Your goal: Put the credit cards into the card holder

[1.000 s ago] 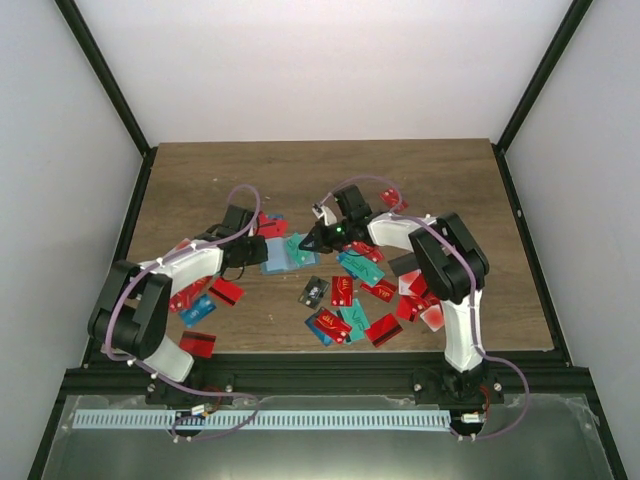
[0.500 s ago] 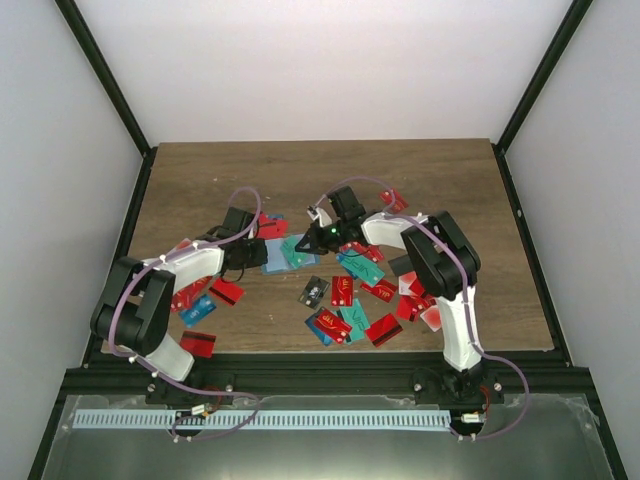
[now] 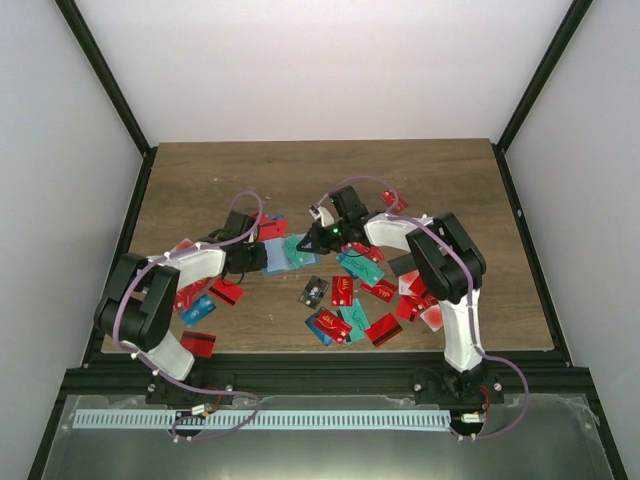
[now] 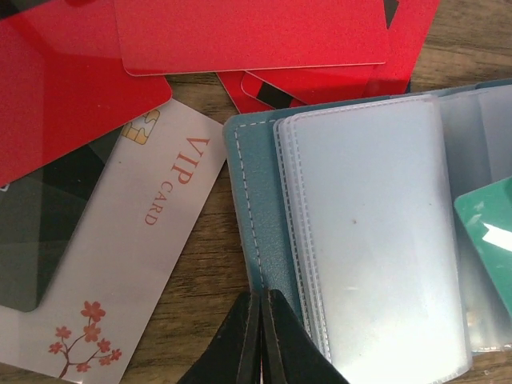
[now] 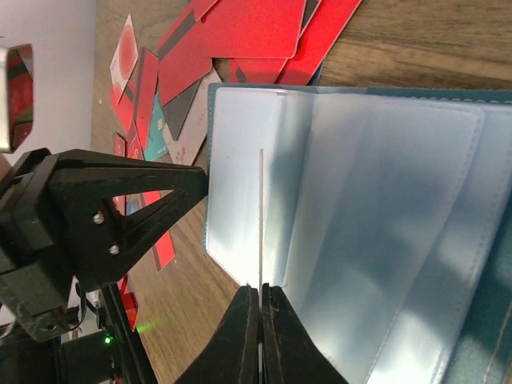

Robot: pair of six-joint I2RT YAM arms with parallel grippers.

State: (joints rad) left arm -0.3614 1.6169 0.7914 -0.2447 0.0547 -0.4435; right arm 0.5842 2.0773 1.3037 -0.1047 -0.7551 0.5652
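The teal card holder (image 3: 276, 256) lies open on the wood, its clear sleeves (image 4: 368, 224) fanned out. My left gripper (image 3: 262, 256) (image 4: 262, 300) is shut, tips at the edge of the teal cover (image 4: 256, 200); I cannot tell whether it pinches it. My right gripper (image 3: 303, 243) (image 5: 261, 290) is shut on a thin whitish card (image 4: 490, 228) or sleeve, seen edge-on (image 5: 261, 216) standing over the sleeves (image 5: 360, 200). The left gripper (image 5: 200, 182) touches the holder's left edge. More credit cards (image 3: 350, 290), mostly red, lie scattered to the right.
A whitish VIP card (image 4: 152, 240) and red cards (image 4: 248, 32) lie just beside the holder. More cards (image 3: 198, 300) sit under the left arm. A black card (image 3: 314, 291) lies in front. Black frame rails (image 3: 320, 375) run along the table's near edge.
The left gripper's jaws have closed slightly more at the holder's edge. The right gripper with its card or sleeve has edged a little toward the holder.
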